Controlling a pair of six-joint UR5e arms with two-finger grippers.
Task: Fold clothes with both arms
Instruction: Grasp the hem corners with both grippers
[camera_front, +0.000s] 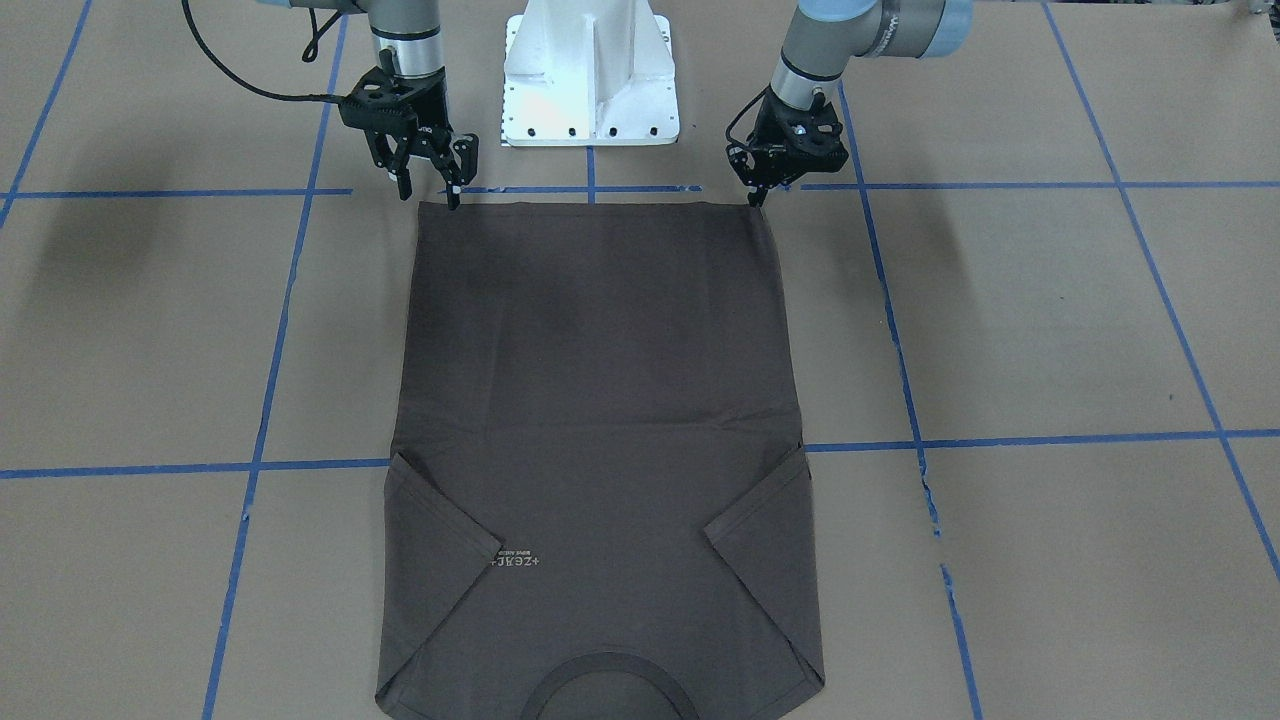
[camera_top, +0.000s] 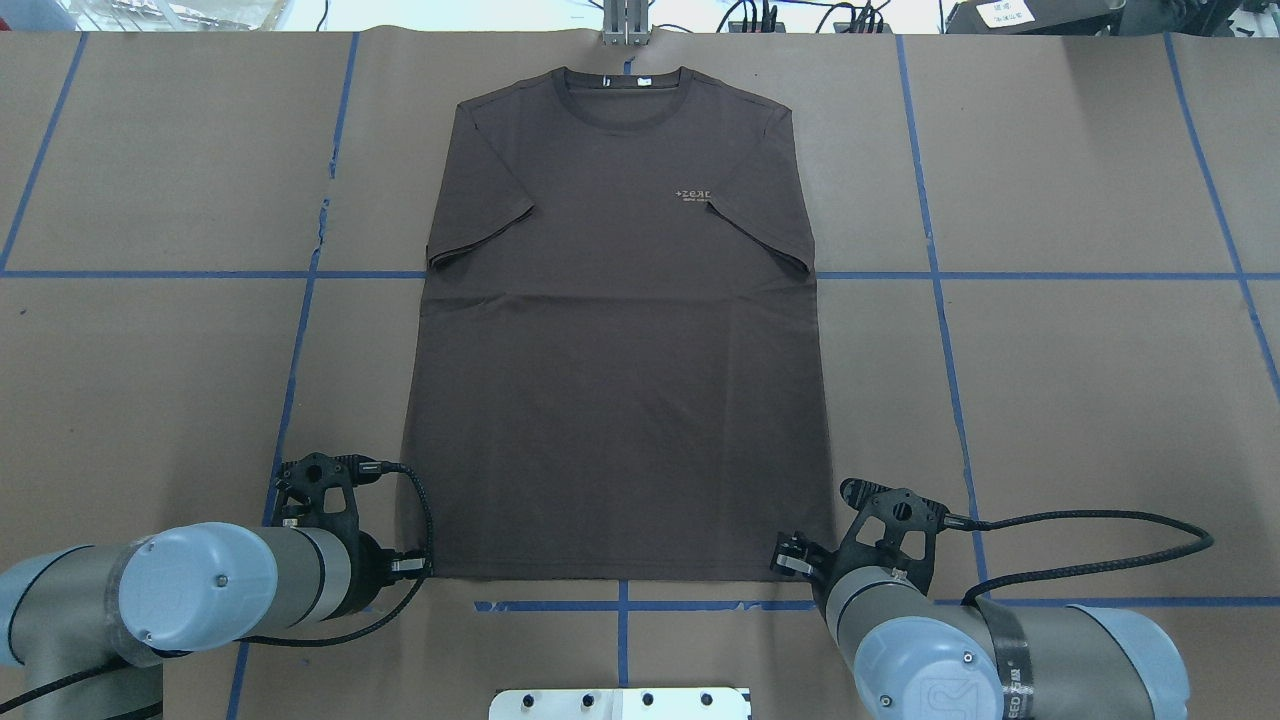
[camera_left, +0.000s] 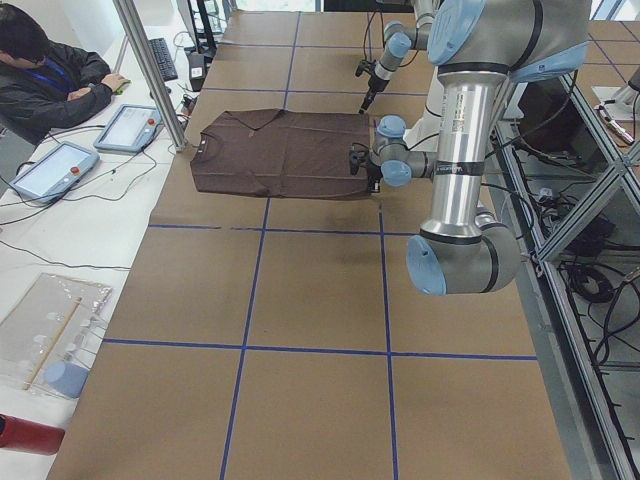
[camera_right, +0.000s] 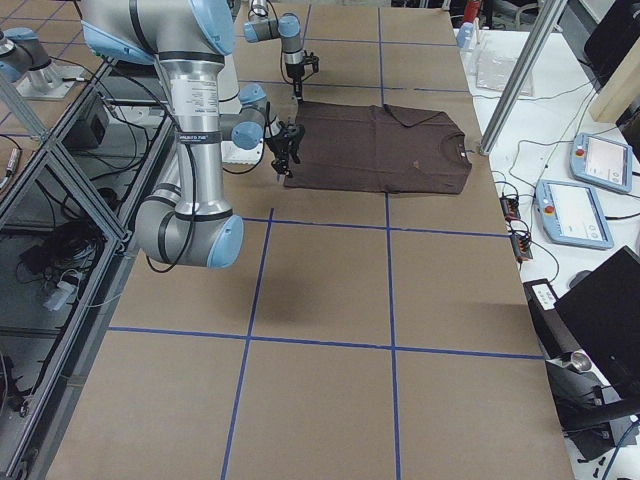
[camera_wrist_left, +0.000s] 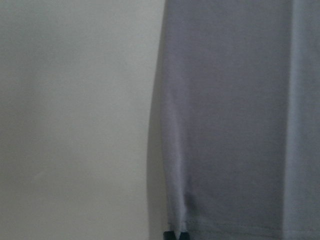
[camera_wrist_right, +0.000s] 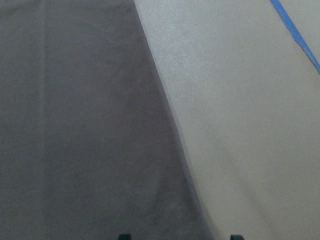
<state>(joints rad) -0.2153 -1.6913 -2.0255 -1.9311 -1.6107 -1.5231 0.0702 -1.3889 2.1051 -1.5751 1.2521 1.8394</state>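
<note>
The clothes, one dark brown T-shirt (camera_front: 600, 400) (camera_top: 620, 380), lie flat and face up on the brown table, collar (camera_top: 620, 85) at the far edge and sleeves folded inward. My left gripper (camera_front: 760, 198) (camera_top: 415, 567) is at the hem's left corner. The left wrist view shows its tips (camera_wrist_left: 175, 235) pinched together on puckered fabric (camera_wrist_left: 235, 125). At the other hem corner, my right gripper (camera_front: 432, 190) (camera_top: 785, 560) stands open, its fingertips (camera_wrist_right: 125, 236) straddling the shirt's edge (camera_wrist_right: 75, 125).
The white pedestal base (camera_front: 590, 80) stands just behind the hem. Blue tape lines (camera_front: 280, 330) grid the brown table. At the far end a metal post (camera_left: 150, 70) rises near the collar, beside a seated person (camera_left: 40, 70) and tablets (camera_left: 130, 125).
</note>
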